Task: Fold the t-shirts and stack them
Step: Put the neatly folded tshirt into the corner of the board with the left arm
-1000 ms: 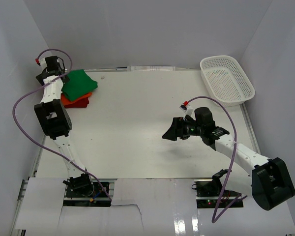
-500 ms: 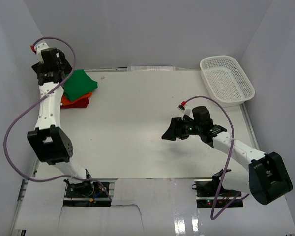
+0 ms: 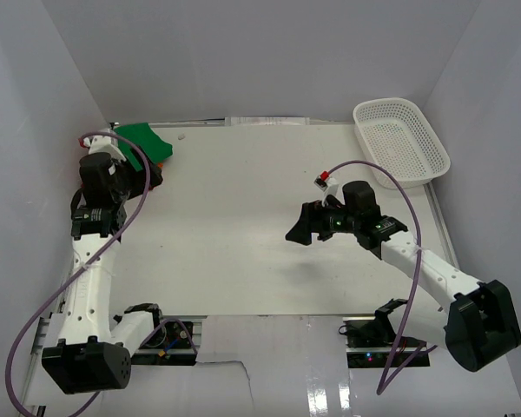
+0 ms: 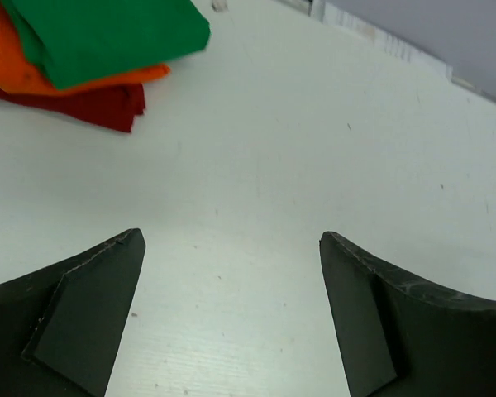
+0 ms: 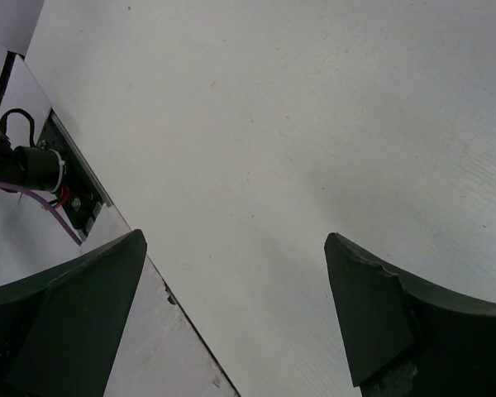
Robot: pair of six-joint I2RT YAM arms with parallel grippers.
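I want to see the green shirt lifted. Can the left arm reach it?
Probably yes. The green shirt lies uncovered, and the open left gripper sits nearby with only bare table between them.

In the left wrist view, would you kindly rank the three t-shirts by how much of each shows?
1. Green t-shirt, largest.
2. Orange t-shirt and dark red t-shirt: similar strips, too close to rank.
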